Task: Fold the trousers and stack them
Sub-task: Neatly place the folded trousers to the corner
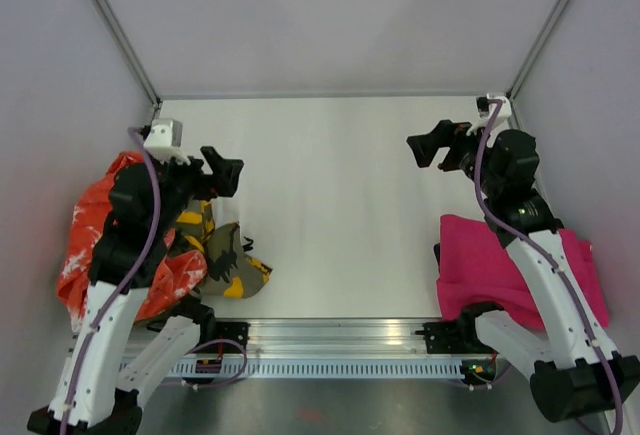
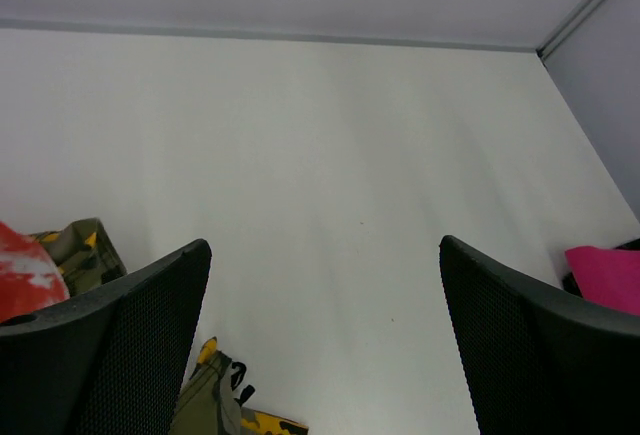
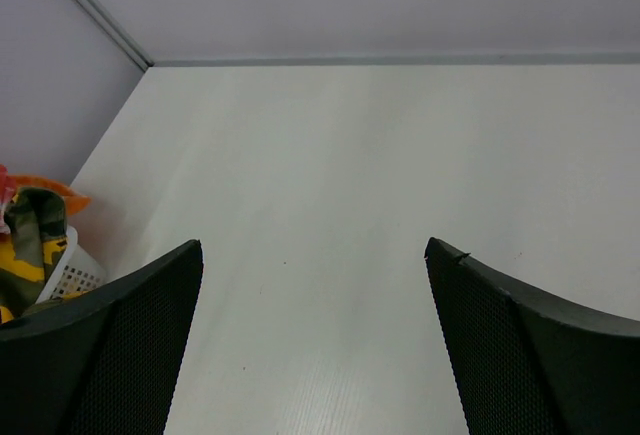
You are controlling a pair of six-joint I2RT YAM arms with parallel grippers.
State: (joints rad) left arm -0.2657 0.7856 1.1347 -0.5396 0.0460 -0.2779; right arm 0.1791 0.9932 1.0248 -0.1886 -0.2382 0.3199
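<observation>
The magenta-pink trousers (image 1: 500, 265) lie folded at the near right of the table, under my right arm; a corner shows in the left wrist view (image 2: 605, 277). The orange-white mottled trousers (image 1: 95, 240) and the olive-yellow camouflage trousers (image 1: 225, 255) lie heaped at the near left; they also show in the left wrist view (image 2: 25, 273) (image 2: 205, 405). My left gripper (image 1: 228, 173) is open and empty, held above the table beside the heap. My right gripper (image 1: 425, 145) is open and empty, raised at the far right. Black splattered trousers show only as an edge under the magenta-pink ones.
A white mesh basket (image 3: 75, 273) shows at the left edge of the right wrist view, under the heap. Grey walls enclose the white table (image 1: 330, 205) on the left, back and right. A metal rail (image 1: 330, 340) runs along the near edge.
</observation>
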